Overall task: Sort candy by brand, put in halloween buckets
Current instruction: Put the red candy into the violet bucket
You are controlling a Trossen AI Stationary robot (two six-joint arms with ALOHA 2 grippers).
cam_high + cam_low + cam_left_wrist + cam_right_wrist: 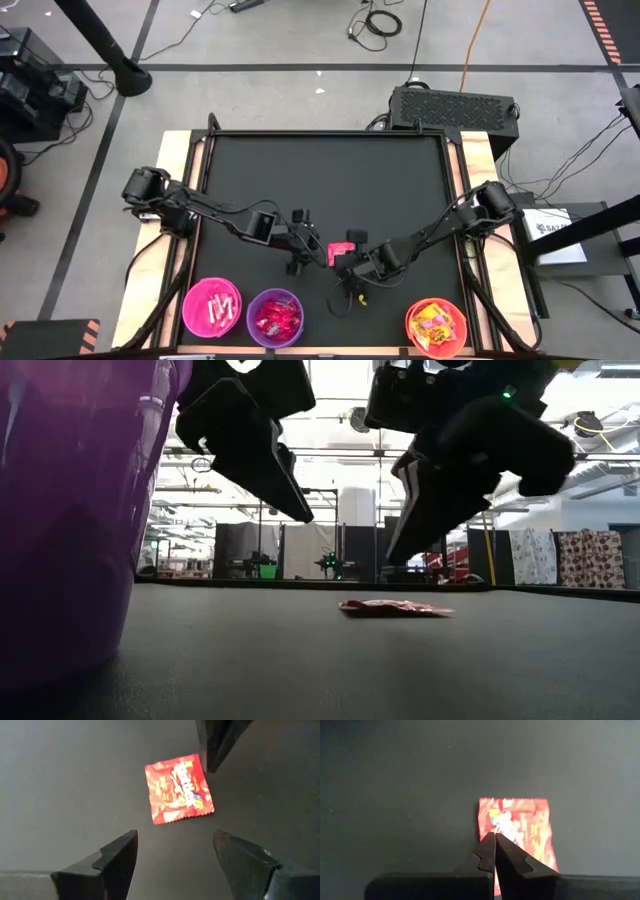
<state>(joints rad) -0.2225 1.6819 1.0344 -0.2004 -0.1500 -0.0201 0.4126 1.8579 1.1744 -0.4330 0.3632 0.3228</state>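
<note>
One red candy packet point(179, 787) lies flat on the black table, also showing in the high view point(341, 247) and the low view point(395, 607). My left gripper point(175, 840) is open and hangs above the table just left of the packet, its fingers clear of it. My right gripper point(495, 840) is shut and hangs a little above the packet's right side; in the low view its fingers point(430, 500) end clear of the packet. The pink bucket point(212, 307), purple bucket point(274, 317) and orange bucket point(437, 326) stand along the near edge with candy inside.
The purple bucket's wall point(60, 510) fills the low view's left side. The black table top point(330, 170) stretches bare behind the arms toward the far edge. Wooden side rails point(180, 160) border the table.
</note>
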